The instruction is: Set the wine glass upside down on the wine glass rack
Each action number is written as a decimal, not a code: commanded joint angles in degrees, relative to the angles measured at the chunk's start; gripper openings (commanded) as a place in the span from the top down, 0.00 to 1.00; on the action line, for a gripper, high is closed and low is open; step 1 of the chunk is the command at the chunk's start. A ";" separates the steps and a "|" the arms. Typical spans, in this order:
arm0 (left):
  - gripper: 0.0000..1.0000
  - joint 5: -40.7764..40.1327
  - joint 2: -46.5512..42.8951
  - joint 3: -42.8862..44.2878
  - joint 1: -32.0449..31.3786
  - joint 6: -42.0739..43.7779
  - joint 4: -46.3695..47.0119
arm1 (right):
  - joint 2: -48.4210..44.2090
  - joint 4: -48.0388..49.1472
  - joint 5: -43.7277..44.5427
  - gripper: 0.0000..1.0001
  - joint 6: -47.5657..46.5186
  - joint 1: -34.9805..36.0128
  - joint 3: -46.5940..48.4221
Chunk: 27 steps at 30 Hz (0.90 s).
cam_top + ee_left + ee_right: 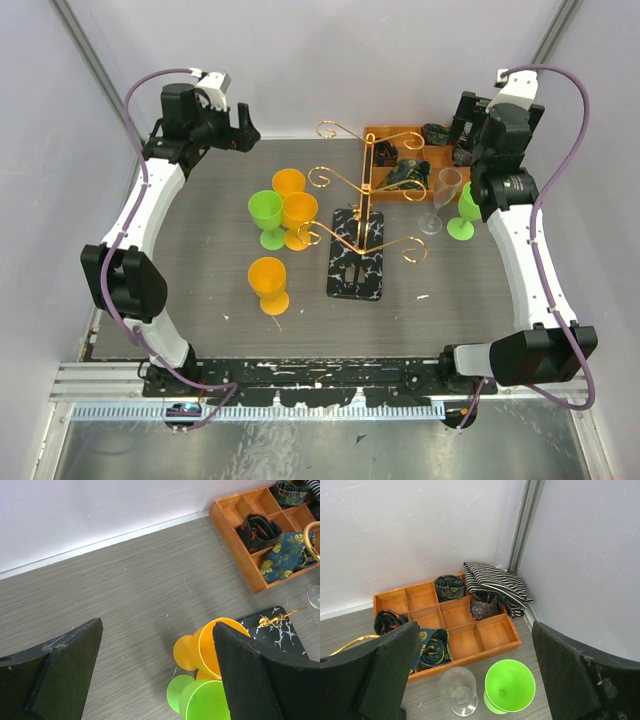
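Wine glass [458,692]: upright on table [200,230], ungrasped. Wine glass rack [358,215]: bare. Left tool [157,626], right tool [475,627]: apart, empty.

Through the left wrist camera, the gold wire wine glass rack [270,621] is cut by the right edge, with only a curl and a scroll tip showing. Its black-and-white marbled base [280,632] slips behind a black finger [260,675] of the left gripper [157,625]. The clear wine glass [315,597] is a mere sliver there. From overhead, the right arm [515,215] covers the far corner of the orange wooden compartment tray [385,133], and its dark rolled cloths [405,176] are too small to make out.
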 commanded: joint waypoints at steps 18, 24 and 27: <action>0.02 5.69 4.17 11.28 0.03 2.12 -7.58 | -4.59 4.59 -8.72 0.00 -10.40 0.73 -1.53; 0.02 13.69 13.86 24.90 -0.77 2.77 -20.33 | -1.16 -3.63 -9.10 0.00 -7.52 0.73 5.33; 0.02 14.06 14.91 24.11 -1.92 4.22 -20.68 | -1.38 -5.24 -11.00 0.00 -6.60 0.71 5.84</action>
